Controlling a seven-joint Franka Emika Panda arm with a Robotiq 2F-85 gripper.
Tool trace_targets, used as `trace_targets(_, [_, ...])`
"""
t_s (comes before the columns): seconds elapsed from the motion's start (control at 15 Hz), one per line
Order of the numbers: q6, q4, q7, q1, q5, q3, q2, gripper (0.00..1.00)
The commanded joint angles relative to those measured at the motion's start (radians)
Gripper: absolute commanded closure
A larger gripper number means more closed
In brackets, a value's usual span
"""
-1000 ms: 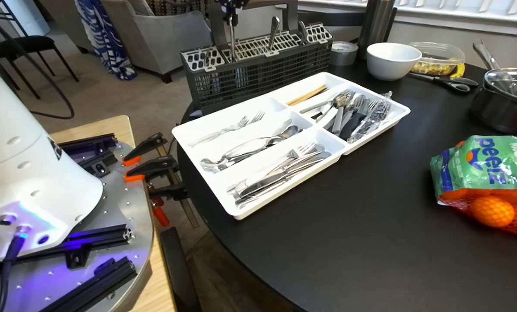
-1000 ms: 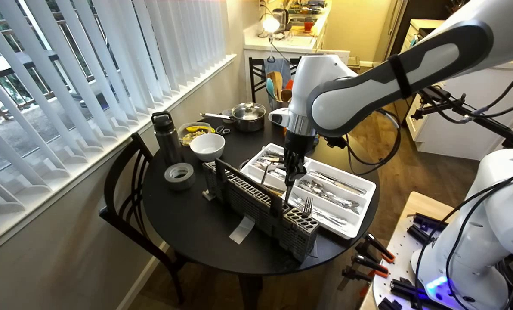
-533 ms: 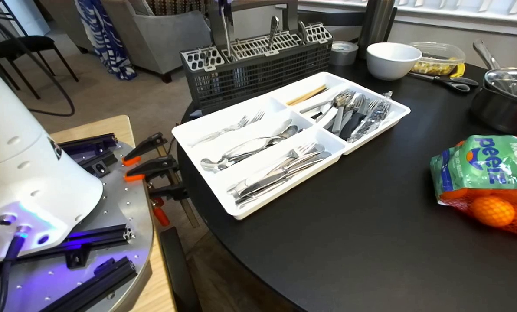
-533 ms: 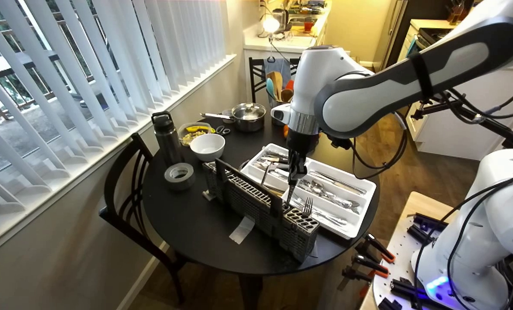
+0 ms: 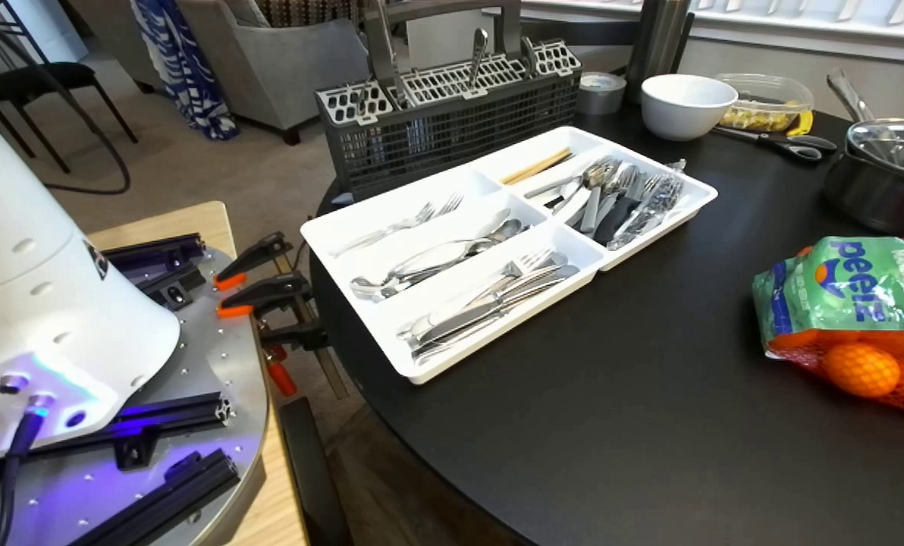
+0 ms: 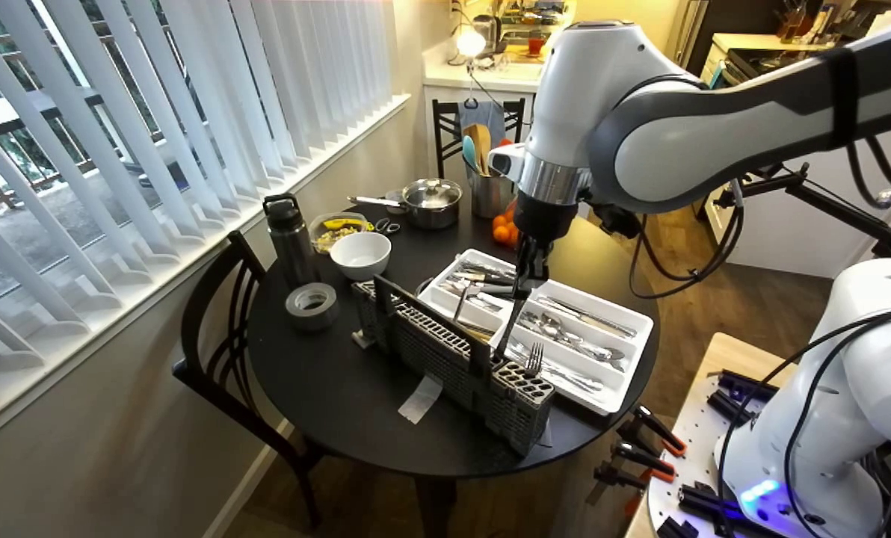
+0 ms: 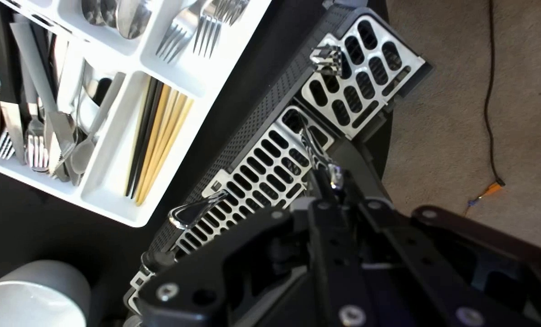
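Beige carpet (image 7: pixel 438 104) below, white slatted blinds (image 6: pixel 199 119) to one side, a grey armchair (image 5: pixel 300 72) further off. Working over a round, smooth black table (image 5: pixel 649 394). Using a white divided tray (image 5: pixel 501 326), lying flat near the table's rim, apparently for separating cutlery (image 5: pixel 490 303) by kind. Having a grey slotted basket (image 5: pixel 459 125) standing just beside it, probably for holding pieces on end. Having also a bag of mandarins (image 5: pixel 854 296), a lidded saucepan (image 6: pixel 434 217) and a white bowl (image 5: pixel 683 117) set apart from the tray, perhaps for sparing elbow room. Gripping, with the gripper (image 6: pixel 522 289) closed, the upper end of a metal utensil (image 6: pixel 511 325), its type unclear; holding it tilted, lower end seemingly sitting in a basket slot. Likely pinching high for staying clear of the grid. Showing a fork (image 6: pixel 534 359) upright nearby, tines up, and chopsticks (image 7: pixel 161 143) lying together in a tray compartment of their own.
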Motion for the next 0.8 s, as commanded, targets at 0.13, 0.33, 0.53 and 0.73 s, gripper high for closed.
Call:
trace_targets(0.13, [-0.125,0.038,0.159,-0.005,-0.045,0.024,-0.097,0.97])
trace_targets(0.33, [-0.301,0.129,0.197,-0.006,-0.067,0.030,-0.151,0.97])
trace_targets(0.53, [-0.498,0.257,0.254,-0.036,-0.128,0.042,-0.153,0.97])
trace_targets(0.73, [-0.637,0.369,0.312,-0.094,-0.226,0.024,-0.092,0.97])
